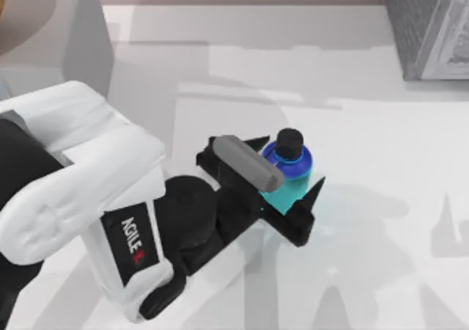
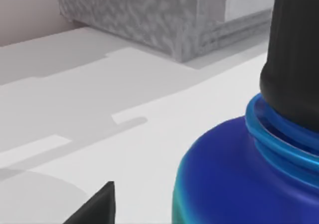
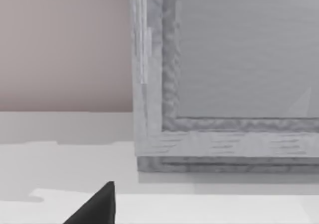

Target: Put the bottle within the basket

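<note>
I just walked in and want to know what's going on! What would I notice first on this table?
First you'd spot the bright bottle, blue and teal with a black cap, near the middle of the white table. The left gripper has its black fingers on both sides of it. Far off in the table's back right corner stands a grey cabinet.

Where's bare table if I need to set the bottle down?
Free: the broad stretch right of the bottle, up to the grey cabinet at far right, and the strip behind it. Crowded: the left, under the left arm, whose gripper brackets the bottle.
</note>
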`<state>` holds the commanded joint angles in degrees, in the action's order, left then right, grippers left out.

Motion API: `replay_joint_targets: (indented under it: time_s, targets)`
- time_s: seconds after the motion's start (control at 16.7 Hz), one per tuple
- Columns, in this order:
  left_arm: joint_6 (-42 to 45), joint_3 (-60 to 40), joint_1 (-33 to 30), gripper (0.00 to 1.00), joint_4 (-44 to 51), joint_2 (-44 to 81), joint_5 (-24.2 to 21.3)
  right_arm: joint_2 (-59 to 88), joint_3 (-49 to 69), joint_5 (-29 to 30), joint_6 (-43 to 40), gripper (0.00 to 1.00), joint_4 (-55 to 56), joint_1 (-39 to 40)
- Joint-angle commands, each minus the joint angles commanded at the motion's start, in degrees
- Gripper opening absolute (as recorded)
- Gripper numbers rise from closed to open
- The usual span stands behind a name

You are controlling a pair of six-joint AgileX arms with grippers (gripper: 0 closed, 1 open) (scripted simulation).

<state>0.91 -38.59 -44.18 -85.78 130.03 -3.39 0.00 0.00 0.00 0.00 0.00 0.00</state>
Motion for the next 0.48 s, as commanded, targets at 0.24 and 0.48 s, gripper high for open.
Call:
replay_joint_targets:
  time_s: [0.24,0.48]
  targets:
    - [0.0,0.0,0.0,0.85,0.0,0.0,0.0,0.0,0.0,0.0,0.0,1.0,0.0,0.0]
    - [0.0,0.0,0.0,0.55,0.0,0.0,0.0,0.0,0.0,0.0,0.0,1.0,0.0,0.0]
